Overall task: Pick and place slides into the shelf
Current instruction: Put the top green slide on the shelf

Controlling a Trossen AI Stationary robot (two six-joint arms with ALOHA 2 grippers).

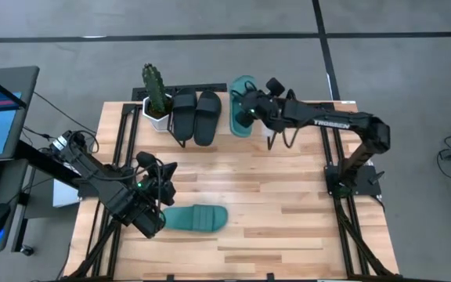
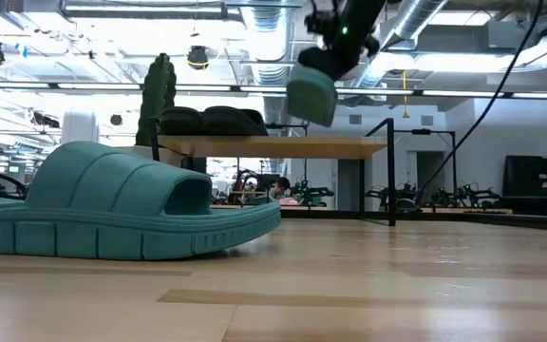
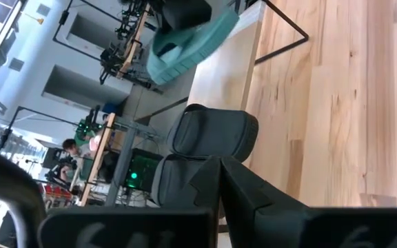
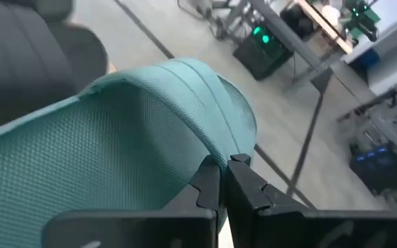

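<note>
The right gripper [image 1: 247,108] pinches a teal slide [image 1: 243,117] by its edge and holds it above the shelf [image 1: 210,129], beside the black slides [image 1: 196,116] already resting there, probably to set it down next to them. The other teal slide [image 1: 196,218] lies on the wooden surface [image 1: 288,204], well short of the shelf. The left gripper [image 1: 159,192] sits just beside it, fingers pressed together on nothing. A cactus [image 1: 155,90] stands at the shelf's end; beyond lies a workshop with benches.
</note>
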